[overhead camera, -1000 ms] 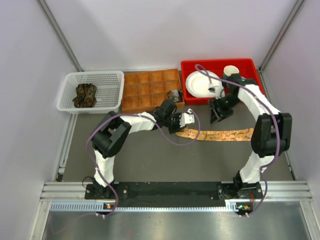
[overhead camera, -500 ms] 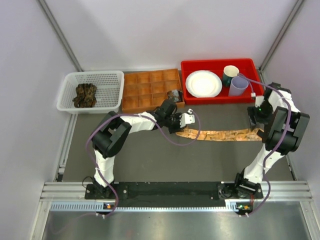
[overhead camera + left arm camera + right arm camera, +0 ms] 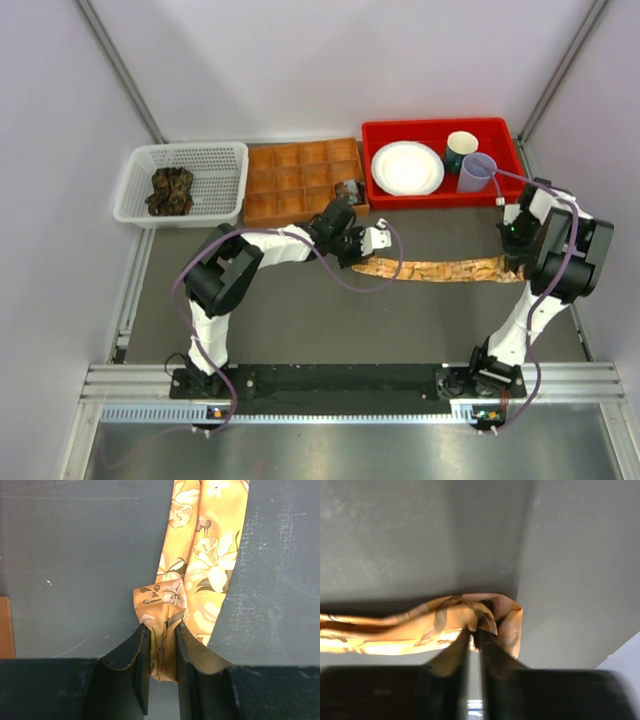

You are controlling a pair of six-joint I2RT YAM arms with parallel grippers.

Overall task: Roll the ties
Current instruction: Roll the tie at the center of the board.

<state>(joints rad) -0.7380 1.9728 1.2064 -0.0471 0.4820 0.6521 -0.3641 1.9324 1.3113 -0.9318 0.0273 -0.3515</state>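
An orange flower-patterned tie [image 3: 440, 269] lies stretched left to right across the dark table. My left gripper [image 3: 362, 252] is shut on its left end; in the left wrist view the bunched fabric [image 3: 165, 605] is pinched between the fingers of that gripper [image 3: 162, 628]. My right gripper [image 3: 512, 258] is shut on the tie's right end; the right wrist view shows the folded tip [image 3: 495, 610] caught at the tips of this gripper [image 3: 475, 632]. Dark ties [image 3: 170, 190] lie crumpled in the white basket [image 3: 225, 155].
A brown compartment tray [image 3: 290, 180] stands behind the left gripper, with a rolled dark tie [image 3: 349, 190] in its right front cell. A red bin [image 3: 385, 130] holds a white plate [image 3: 407, 167] and two cups [image 3: 470, 160]. The right wall is close to the right arm.
The right arm swung from the red bin's front to the tie's right end, and its jaws closed on the tip. The left gripper kept its hold in place.
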